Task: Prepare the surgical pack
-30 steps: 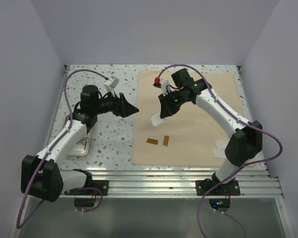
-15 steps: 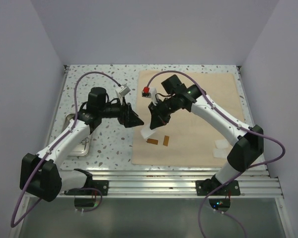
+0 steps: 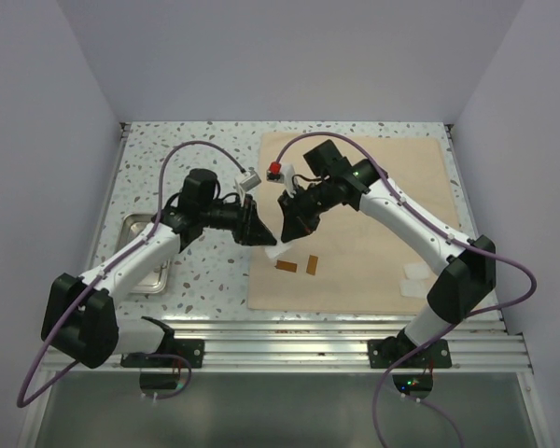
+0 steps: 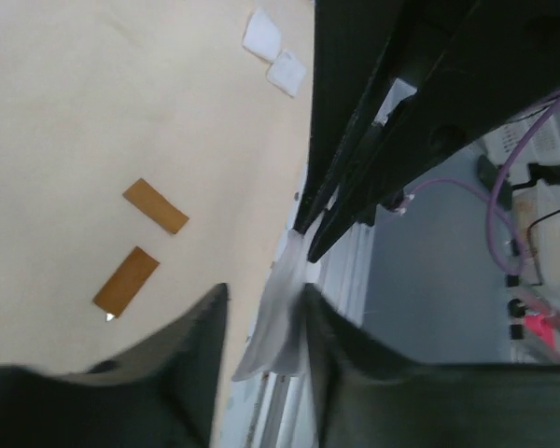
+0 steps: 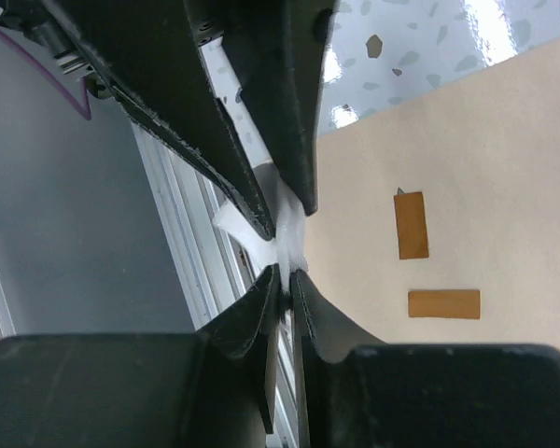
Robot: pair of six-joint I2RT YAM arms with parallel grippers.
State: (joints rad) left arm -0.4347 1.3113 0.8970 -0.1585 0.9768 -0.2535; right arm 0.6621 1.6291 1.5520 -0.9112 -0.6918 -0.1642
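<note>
A: Anything hidden or cut off?
B: Plenty. Seeing only bits of the steel tray [image 3: 133,233] – rest under L arm [image 3: 121,269]; can't make out any instruments in it. Can't pick out either set of fingertips from the top cam, too dark & bunched together. Losing part of the tan cloth [image 3: 373,187] & of the spare pads [image 3: 413,278] behind R arm [image 3: 420,224].
A: Counts?
B: Counting 1 cloth, 1 tray, 2 brown strips [image 4: 156,205] close together on the cloth near its L edge. Making it 3 white pads in all: 2 spare pads side by side on the near-R part of the cloth, plus 1 gauze pad [image 4: 278,327] up between the grippers.
A: Where exactly, vs the fingers?
B: Hanging limp just inside the cloth's L edge, right beside the strips; can't tell whether the low end touches the cloth. Pinched at one end by R gripper [image 5: 284,273], fingers closed tight on it. Straddled further along by L gripper [image 4: 265,291], fingers [image 4: 191,359] part-way apart on either side – seems to brush one finger w/ a sliver of gap at the other. Can't confirm any squeeze from L side.
</note>
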